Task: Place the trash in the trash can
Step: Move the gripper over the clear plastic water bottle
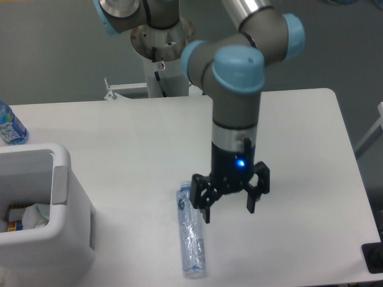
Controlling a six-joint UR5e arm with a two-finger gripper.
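Clear crinkled plastic is being presented lengthwise by the empty bottle (191,240), which is lying flat on the white table (299,137) near the front edge, its capped end with the small blue mark pointing away and its base pointing toward the near side. Because it is lying on its side and not standing, a grasp from above across its narrow width is being invited.

The gripper (230,198) is being held pointing down at a slant, just to the right of the bottle's far end. Its fingers are being kept spread wide, with nothing between them; the left finger is appearing close beside the bottle's top, though whether contact is being made cannot be told. This spread posture is probably being kept so that the jaws can be lowered astride the bottle, which is judged to require a small shift to the left first.

The trash can (72,209) is sitting at the left near corner, its square mouth facing up so that things can be dropped in from above. Something white and crumpled (37,214) is already lying inside it, likely the tissue wad, beside a small coloured item that cannot be identified. The task is therefore judged to be about half done.

A blue-labelled water bottle (9,125) is standing at the far left edge and is being left alone.
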